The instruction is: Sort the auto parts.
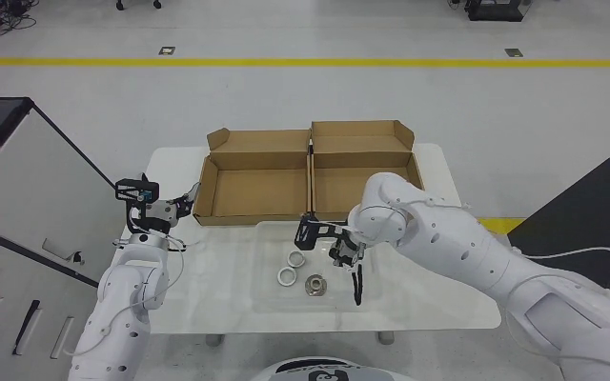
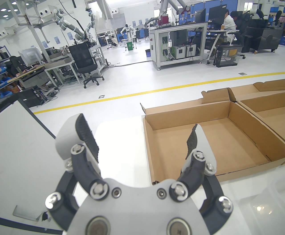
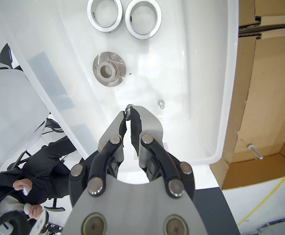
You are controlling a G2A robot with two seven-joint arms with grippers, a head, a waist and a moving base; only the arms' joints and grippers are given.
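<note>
My right gripper [image 3: 127, 116] hangs over the clear tray [image 3: 225, 106], shut on a small threaded bolt [image 3: 128, 110] whose end pokes out past the fingertips. A second small bolt [image 3: 160, 104] lies on the tray floor close by. Farther along the tray sit a metal flange [image 3: 109, 69] and two metal rings [image 3: 104, 15] [image 3: 143, 19]. From above, the right gripper [image 1: 356, 289] is beside the flange [image 1: 314, 284] and the rings [image 1: 297, 259] [image 1: 286, 277]. My left gripper [image 2: 142, 138] is open and holds nothing, off the left box's outer corner [image 2: 148, 155].
Two open cardboard boxes, left [image 1: 253, 190] and right [image 1: 362, 186], stand side by side behind the tray. One bolt [image 3: 254, 151] lies in the box next to the tray. A white panel [image 2: 24, 142] stands at the table's left.
</note>
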